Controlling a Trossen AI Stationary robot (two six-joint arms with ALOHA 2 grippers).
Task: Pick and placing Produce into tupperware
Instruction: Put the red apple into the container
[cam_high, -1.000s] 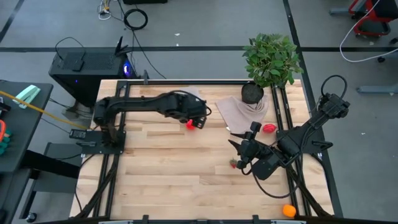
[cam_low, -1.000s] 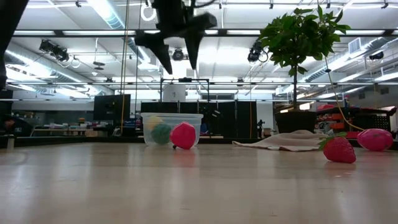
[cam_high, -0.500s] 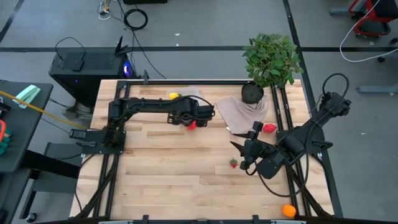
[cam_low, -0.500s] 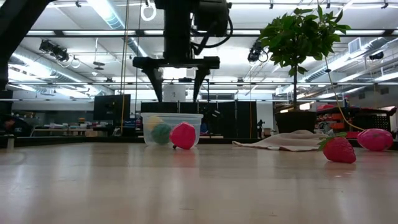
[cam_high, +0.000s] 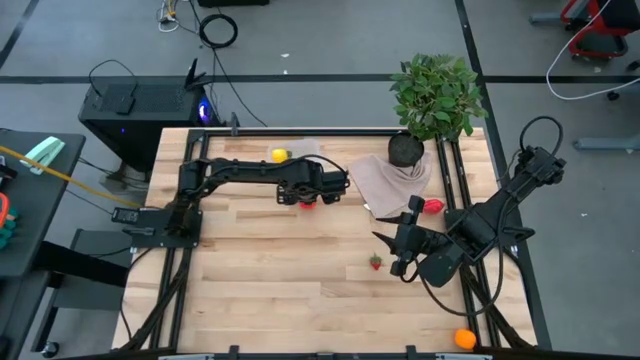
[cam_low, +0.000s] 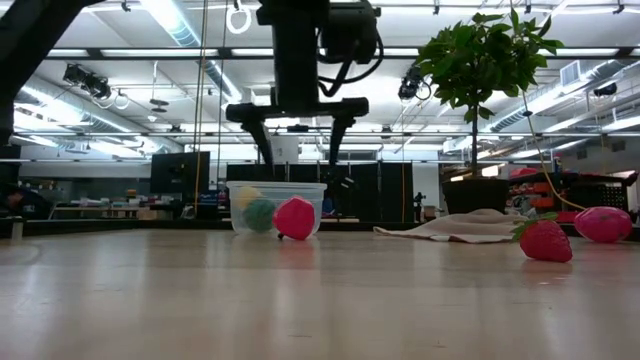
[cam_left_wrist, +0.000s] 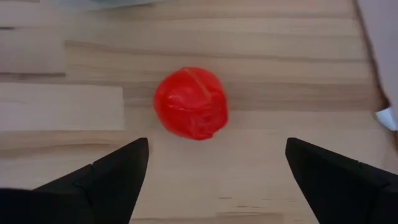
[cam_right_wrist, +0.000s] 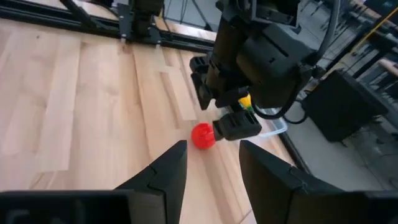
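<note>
the left gripper (cam_low: 297, 135) hangs spread wide, holding nothing, directly above the round red piece (cam_left_wrist: 190, 103), which sits on the table just in front of the tupperware (cam_low: 275, 207) and has no long axis to line up with. to the right, the right gripper (cam_high: 393, 251), also open, is farther off, near the strawberry (cam_high: 376, 262).

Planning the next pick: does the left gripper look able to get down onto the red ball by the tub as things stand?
Probably yes. The left gripper hangs open right over the red ball, its fingers spread wider than it. The tupperware stands close behind, apart from the ball.
</note>
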